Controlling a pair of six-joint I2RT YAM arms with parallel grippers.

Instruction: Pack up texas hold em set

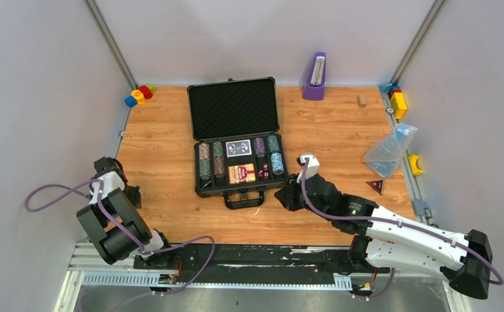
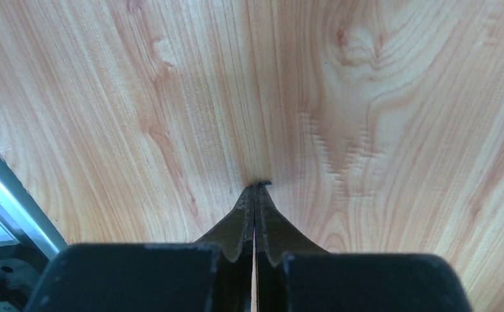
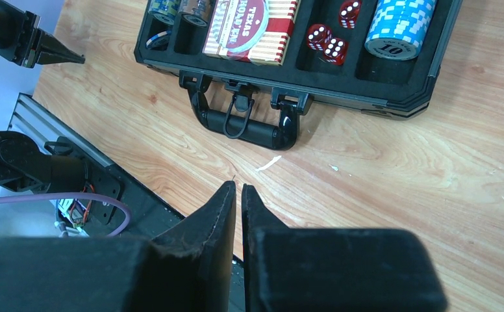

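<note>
The briefcase lay open in the middle of the wooden surface, its lid standing up toward the back wall and its handle pointing toward the arms. In the foam tray, the striped chip rolls filled the left slots, and a blue chip roll lay at the right end. Between them were a blue card deck and, in front of it, a red striped card deck. The red dice sat in a slot between the red deck and the blue roll.

The left gripper was clenched, its tips pressed together with a tiny dark scrap at their ends, over bare wood at the left edge of the surface, well apart from the case. The right gripper was almost closed, with only a thin slit between the fingers, and it grasped nothing. It hung above the surface near the front right corner of the case, not touching it.

A purple metronome stood at the back wall. Some toy blocks lay in the back left corner, and a clear plastic bag lay on the right.
</note>
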